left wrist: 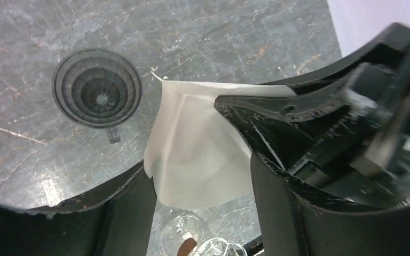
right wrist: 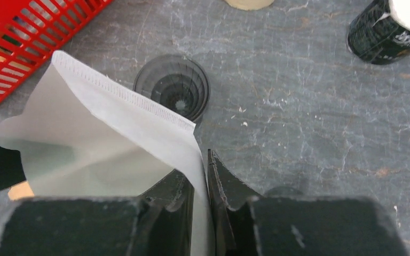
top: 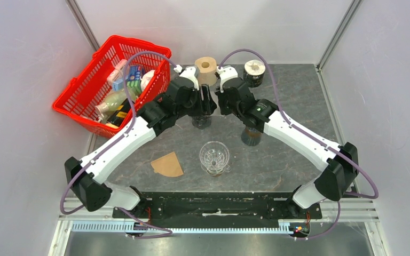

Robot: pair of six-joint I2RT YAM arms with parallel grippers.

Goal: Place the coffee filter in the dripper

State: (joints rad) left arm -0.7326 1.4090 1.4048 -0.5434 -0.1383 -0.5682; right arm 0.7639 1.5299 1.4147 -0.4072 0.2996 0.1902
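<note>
The white paper coffee filter [right wrist: 101, 138] hangs above the table, pinched at one edge by my right gripper [right wrist: 203, 173], which is shut on it. In the left wrist view the same filter [left wrist: 192, 138] lies between the spread jaws of my left gripper [left wrist: 197, 178], which is open. The dripper [right wrist: 172, 88], a dark ribbed cone, stands on the grey table just beyond the filter and is empty [left wrist: 97, 88]. From above, both grippers [top: 205, 101] [top: 223, 98] meet over the dripper [top: 202, 122] and hide the filter.
A red basket [top: 112, 80] of groceries stands at the back left. A brown paper filter [top: 168, 165] and a clear glass [top: 214, 157] lie near the front. A paper roll [top: 205, 66], a white roll in a black wrapper [top: 254, 73] and a dark cup [top: 252, 136] stand nearby.
</note>
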